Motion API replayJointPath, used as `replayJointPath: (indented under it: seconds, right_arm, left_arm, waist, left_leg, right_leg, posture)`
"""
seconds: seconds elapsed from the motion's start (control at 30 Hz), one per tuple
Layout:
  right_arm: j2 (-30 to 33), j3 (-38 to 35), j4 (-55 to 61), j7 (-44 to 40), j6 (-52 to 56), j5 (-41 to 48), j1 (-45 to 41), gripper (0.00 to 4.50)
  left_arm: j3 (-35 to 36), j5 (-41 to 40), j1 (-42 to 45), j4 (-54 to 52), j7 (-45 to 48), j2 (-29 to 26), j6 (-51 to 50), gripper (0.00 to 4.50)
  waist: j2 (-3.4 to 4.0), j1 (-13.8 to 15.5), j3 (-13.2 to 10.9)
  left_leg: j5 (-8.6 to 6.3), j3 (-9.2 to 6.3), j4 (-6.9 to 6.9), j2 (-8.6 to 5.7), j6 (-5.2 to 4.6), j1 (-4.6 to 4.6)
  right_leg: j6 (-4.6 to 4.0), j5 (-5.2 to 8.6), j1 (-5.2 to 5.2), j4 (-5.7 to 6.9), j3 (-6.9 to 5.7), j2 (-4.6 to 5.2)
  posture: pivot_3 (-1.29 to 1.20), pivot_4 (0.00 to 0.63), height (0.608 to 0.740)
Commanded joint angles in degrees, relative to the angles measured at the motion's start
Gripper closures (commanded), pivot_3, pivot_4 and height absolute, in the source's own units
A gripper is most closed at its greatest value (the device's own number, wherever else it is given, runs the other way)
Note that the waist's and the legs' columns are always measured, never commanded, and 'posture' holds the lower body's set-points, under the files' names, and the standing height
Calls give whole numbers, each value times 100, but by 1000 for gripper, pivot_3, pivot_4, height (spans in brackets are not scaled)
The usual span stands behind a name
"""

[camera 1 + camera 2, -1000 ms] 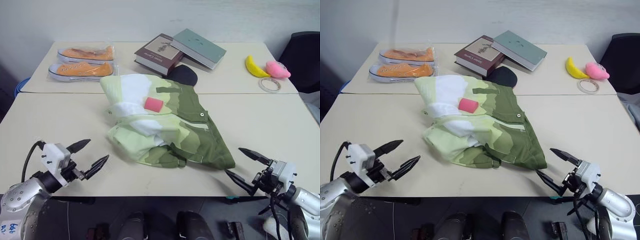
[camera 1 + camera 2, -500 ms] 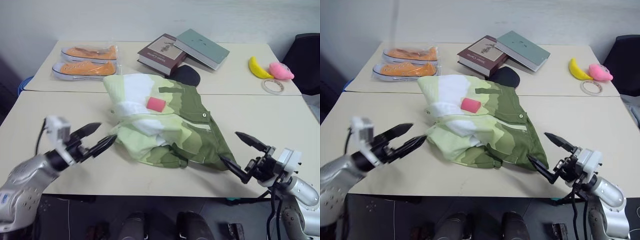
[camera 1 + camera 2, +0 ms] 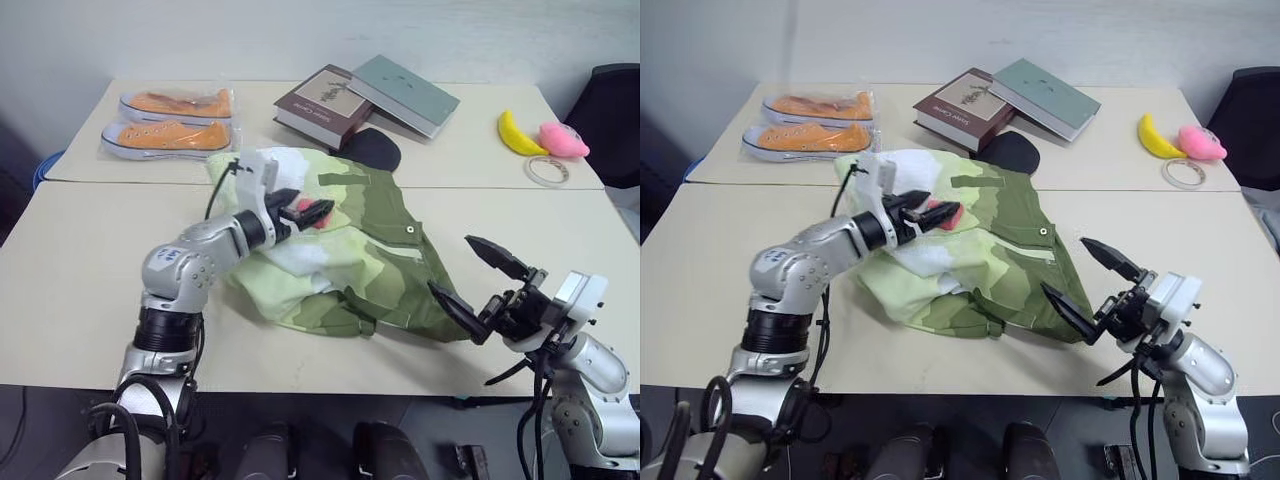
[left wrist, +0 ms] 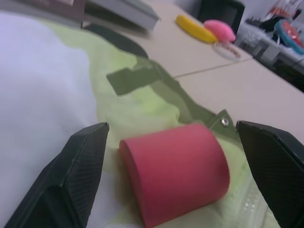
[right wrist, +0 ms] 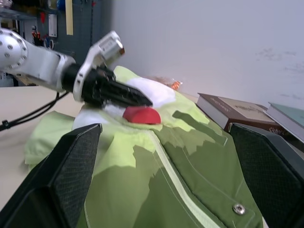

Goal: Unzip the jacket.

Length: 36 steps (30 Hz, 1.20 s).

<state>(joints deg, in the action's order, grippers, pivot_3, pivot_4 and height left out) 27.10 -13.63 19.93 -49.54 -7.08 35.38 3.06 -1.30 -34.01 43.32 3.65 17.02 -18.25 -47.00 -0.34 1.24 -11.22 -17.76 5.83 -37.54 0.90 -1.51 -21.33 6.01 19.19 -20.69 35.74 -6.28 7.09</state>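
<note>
I have the left gripper (image 3: pixel 312 211) reaching over the jacket (image 3: pixel 340 250), which lies crumpled on the near table (image 3: pixel 80 260). Its two fingers are spread wide, one on each side of a pink rounded block (image 4: pixel 175 168) resting on the jacket's white and lime part; in the left wrist view there is a gap between the block and each finger. My right gripper (image 3: pixel 478 285) hovers just beside the jacket's olive edge, fingers spread apart and grasping nothing, pointing toward the garment. A silver snap button (image 3: pixel 409 229) shows on the olive panel between the two grippers. Beyond the left gripper I see two books (image 3: pixel 365 95) and orange sneakers (image 3: pixel 165 122)
</note>
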Motion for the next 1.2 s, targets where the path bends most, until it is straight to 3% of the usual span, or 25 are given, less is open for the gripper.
replayJointPath:
  seconds: [0.03,0.1,0.2,0.33,0.4,0.53,0.63,0.77,0.83,0.93,1.03,1.2]
  right_arm:
    - [-84,40,332,137,19,58,-21,11]
    - [-103,49,354,158,28,45,-12,11]
    - [-136,60,337,208,0,-4,-40,0]
    - [-156,101,319,264,8,-47,-130,0]
    - [-174,137,276,280,4,-79,-201,0]
    - [-214,242,240,263,13,-96,-333,0]
    - [-216,437,184,87,66,-59,-575,0]
    - [-138,733,-51,-327,75,-83,-981,0]
    - [-73,901,-231,-646,64,-131,-1234,0]
    - [-11,1025,-500,-944,52,-184,-1506,0]
    - [51,1072,-766,-1115,26,-319,-1619,0]
    - [83,984,-866,-917,413,-289,-1723,0]
  left_arm:
    - [-197,254,282,159,305,110,74,0]
    - [-291,379,320,210,463,130,120,0]
    - [-560,717,309,221,625,11,61,533]
    - [-537,977,208,226,687,-101,97,1833]
    - [-398,940,124,134,796,-156,126,2131]
    - [162,513,-92,-247,1208,-66,545,2144]
    - [1076,-54,-528,-1008,1562,-75,1273,2168]
    - [2300,-373,-1477,-1755,1467,-597,1476,2168]
    - [3107,-242,-2371,-1998,1429,-1208,1343,2168]
    - [4161,61,-3576,-1890,1312,-1794,1432,2168]
    - [4681,422,-4374,-1509,1148,-1957,1760,2168]
    - [4737,732,-4627,-906,847,-2021,1819,612]
  waist:
    - [-1,12,-1]
    - [-1,16,0]
    - [-1,12,0]
    - [-1,1,0]
    - [0,-12,0]
    - [-1,-17,-1]
    - [-1,-48,-1]
    - [-1,-186,-1]
    - [0,-240,-1]
    - [-10,-294,-6]
    - [-18,-212,-9]
    - [-22,7,-8]
  left_leg:
    - [0,0,-4,1,0,0]
    - [0,0,-10,-1,-1,-1]
    - [0,-1,-10,-3,-2,-2]
    - [0,-1,-9,-1,-1,-2]
    - [0,-1,-9,1,-1,-2]
    - [0,-2,-10,3,-1,-2]
    - [0,-4,-13,2,-1,-8]
    - [0,-7,-11,7,0,-5]
    - [0,-11,-1,7,2,6]
    - [0,-12,12,5,2,10]
    - [-3,-28,10,1,-1,5]
    - [-42,-45,-4,-16,6,1]
  right_leg:
    - [0,0,1,1,2,1]
    - [0,0,3,2,3,4]
    - [0,0,3,3,3,8]
    - [0,0,1,6,4,8]
    - [0,0,1,7,4,15]
    - [0,0,-1,10,3,26]
    - [0,0,-2,8,0,33]
    - [0,0,-1,8,-3,33]
    - [-1,0,2,9,-2,31]
    - [-1,1,-1,6,3,32]
    - [-2,1,1,4,-4,42]
    - [-4,0,7,-18,-7,71]
  posture:
    - [0,150,740]
    - [0,150,740]
    - [0,150,740]
    - [0,150,740]
    - [0,150,740]
    - [0,150,740]
    - [0,150,740]
    - [0,150,740]
    - [0,150,740]
    - [0,150,740]
    - [0,150,740]
    - [0,150,740]
